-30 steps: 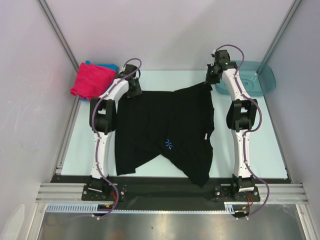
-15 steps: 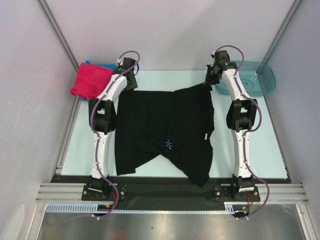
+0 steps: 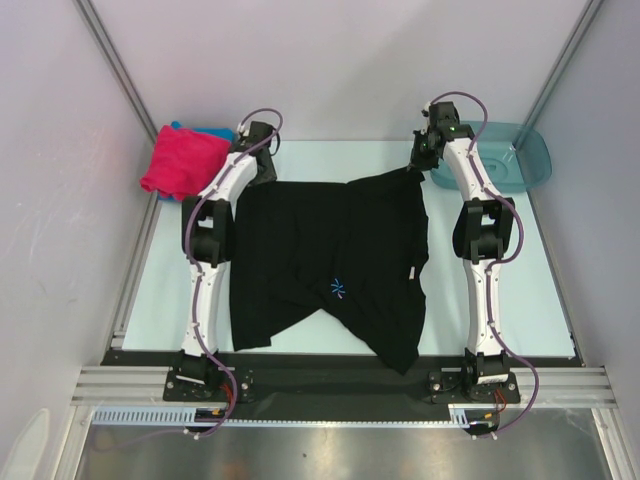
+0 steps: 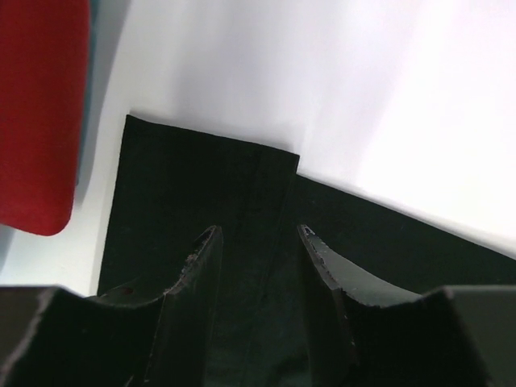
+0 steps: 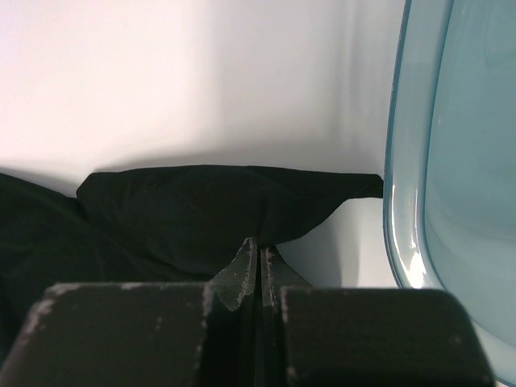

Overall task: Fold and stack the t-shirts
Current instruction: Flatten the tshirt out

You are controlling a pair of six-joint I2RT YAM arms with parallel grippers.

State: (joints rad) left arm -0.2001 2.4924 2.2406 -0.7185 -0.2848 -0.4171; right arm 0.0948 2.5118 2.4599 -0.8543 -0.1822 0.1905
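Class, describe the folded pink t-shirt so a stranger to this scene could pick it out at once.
On the pale table a large black t-shirt lies spread between the left arm and the right arm. At the table's far left corner, the folded magenta-pink t-shirt lies on a blue cloth. It is the only pink thing there; the teal basin sits at the far right.

Basin (image 3: 522,168) far right; pink stack (image 3: 183,160) left

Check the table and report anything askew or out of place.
The black t-shirt lies crooked and creased: its near edge runs diagonally, and one corner reaches past the front edge of the table onto the dark rail. Its far right corner is pinched in the right gripper. Nothing else stands out.
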